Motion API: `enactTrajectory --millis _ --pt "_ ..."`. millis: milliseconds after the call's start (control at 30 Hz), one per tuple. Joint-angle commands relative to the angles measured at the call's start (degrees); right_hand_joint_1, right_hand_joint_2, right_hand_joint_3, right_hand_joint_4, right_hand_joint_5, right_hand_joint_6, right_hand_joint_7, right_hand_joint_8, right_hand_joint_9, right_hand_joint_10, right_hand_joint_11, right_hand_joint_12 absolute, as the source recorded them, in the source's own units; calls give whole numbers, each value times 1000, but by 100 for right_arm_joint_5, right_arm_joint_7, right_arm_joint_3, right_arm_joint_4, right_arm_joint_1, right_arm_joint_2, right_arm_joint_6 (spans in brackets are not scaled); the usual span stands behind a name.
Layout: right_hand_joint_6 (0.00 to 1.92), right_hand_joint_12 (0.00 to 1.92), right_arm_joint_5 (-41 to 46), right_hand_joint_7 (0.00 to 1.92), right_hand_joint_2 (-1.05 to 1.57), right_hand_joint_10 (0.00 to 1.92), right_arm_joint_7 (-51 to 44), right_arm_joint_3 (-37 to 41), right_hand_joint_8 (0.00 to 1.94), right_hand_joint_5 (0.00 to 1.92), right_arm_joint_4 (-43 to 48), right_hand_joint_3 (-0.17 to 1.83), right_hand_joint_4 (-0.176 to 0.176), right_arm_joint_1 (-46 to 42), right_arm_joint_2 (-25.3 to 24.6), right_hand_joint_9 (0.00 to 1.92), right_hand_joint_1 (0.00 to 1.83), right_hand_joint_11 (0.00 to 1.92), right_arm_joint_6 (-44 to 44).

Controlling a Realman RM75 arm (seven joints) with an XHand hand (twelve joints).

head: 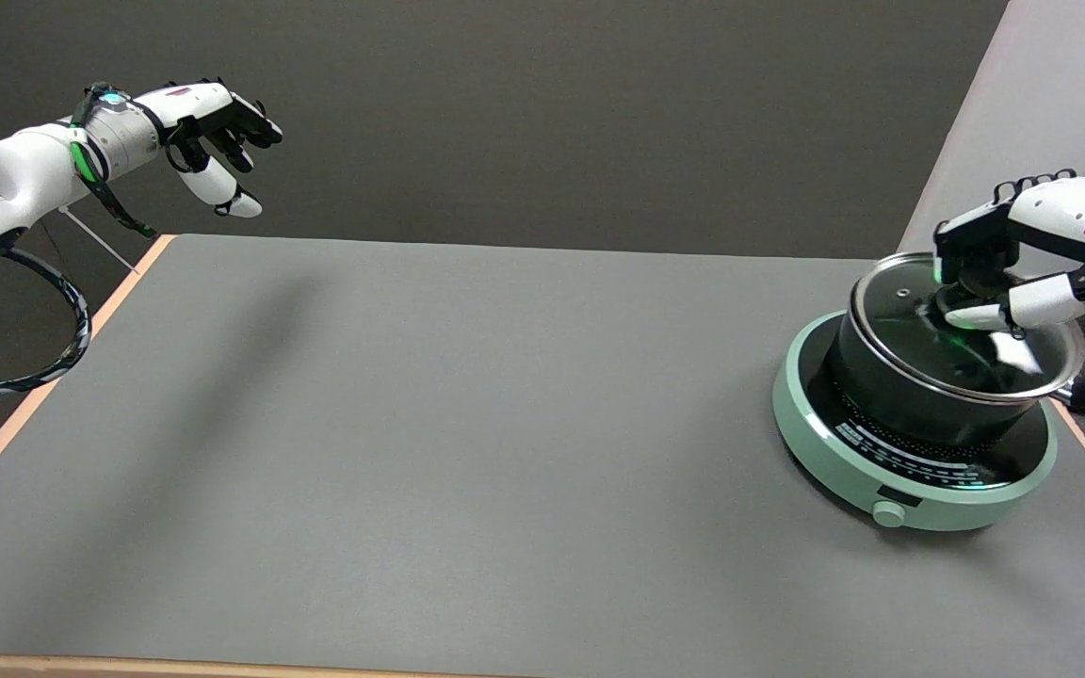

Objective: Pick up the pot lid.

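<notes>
Now the lid's knob [974, 282] is gripped from the side by the right hand [1023, 259], fingers closed round it, since the glass pot lid [910, 315] offers no other hold.

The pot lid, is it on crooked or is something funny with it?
Yes, a bit. The glass pot lid sits tilted on the black pot, its right edge sticking out past the rim, because the right hand is closed around its knob. The green cooker underneath looks fine; nothing looks spilled.
</notes>
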Motion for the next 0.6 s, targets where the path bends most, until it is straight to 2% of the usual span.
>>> enactTrajectory --millis 33,267,467,600 --pt "1168 1579 25 882 984 1082 -1 -44 1234 738 -9 349 176 19 35 863 1349 629 9" --pt "1246 1772 25 827 1021 1145 -1 -52 1314 666 -17 336 176 27 43 818 1339 568 9" --pt "1278 1847 25 795 1040 1209 -1 -52 1367 627 -41 336 176 35 43 788 1332 535 -33" --pt "1321 1889 31 766 1038 1335 15 -49 1426 597 -57 382 176 35 43 761 1327 524 -56"
